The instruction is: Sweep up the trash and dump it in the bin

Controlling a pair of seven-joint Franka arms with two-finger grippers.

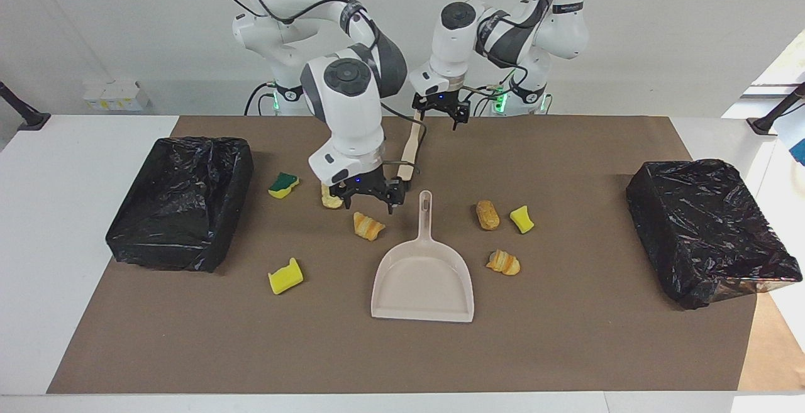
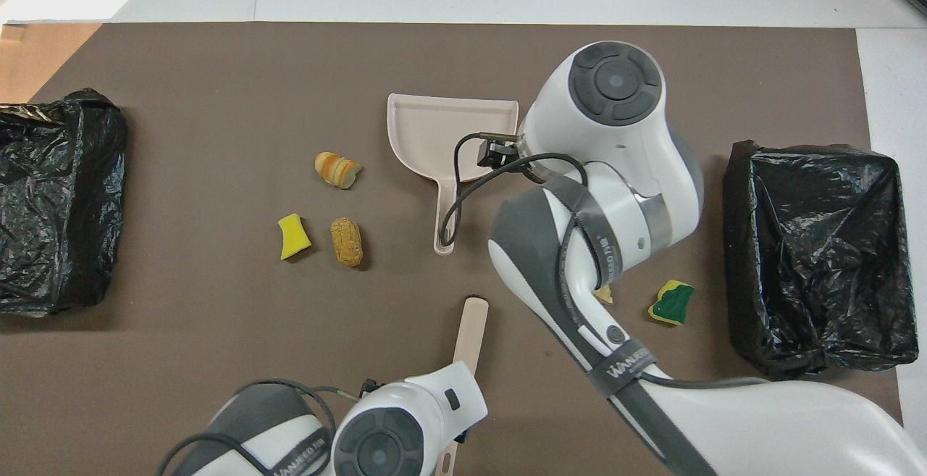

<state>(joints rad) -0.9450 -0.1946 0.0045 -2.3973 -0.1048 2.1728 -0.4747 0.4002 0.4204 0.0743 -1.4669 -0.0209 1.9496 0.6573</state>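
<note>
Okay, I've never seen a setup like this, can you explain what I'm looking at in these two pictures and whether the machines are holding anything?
These are two white robot arms at a table covered with brown paper. One picture faces them from across the table; the other looks down from above their end. The right gripper hangs open near the handle of a beige dustpan. The left gripper hangs open over the handle end of a beige brush. Neither holds anything. Scattered about are scraps of trash: yellow sponge bits and bread-like chunks. A black-lined bin stands at each end of the table.
</note>
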